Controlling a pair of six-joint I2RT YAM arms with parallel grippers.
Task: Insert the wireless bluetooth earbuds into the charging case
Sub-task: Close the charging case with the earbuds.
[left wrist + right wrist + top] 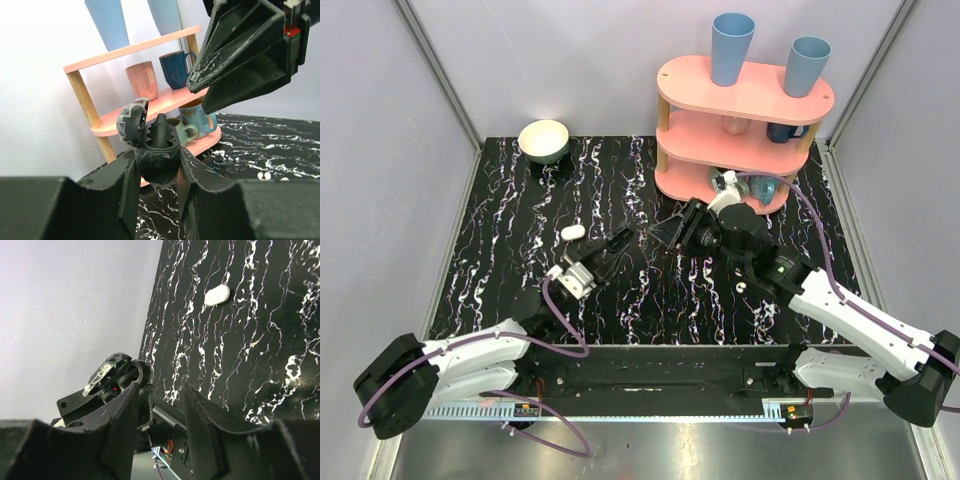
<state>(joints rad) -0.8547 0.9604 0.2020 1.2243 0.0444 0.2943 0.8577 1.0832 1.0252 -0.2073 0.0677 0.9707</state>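
Observation:
My left gripper [156, 170] is shut on a small dark charging case [155, 162] and holds it above the table with its hinged lid [131, 120] swung open. A dark bud [161, 131] stands upright in the case's socket. In the right wrist view the case [131, 374] shows a red light inside. My right gripper [665, 233] hangs open just right of the case with nothing between its fingers [235, 60]. The right gripper points at it. Two tiny white bud-like pieces [260, 176] lie on the table. Whether they are earbuds I cannot tell.
A white pill-shaped oval [573, 231] lies on the black marble table [520, 260], left of both grippers. A pink three-tier shelf [740, 95] with cups stands at the back right. A pale bowl [544, 140] sits at the back left.

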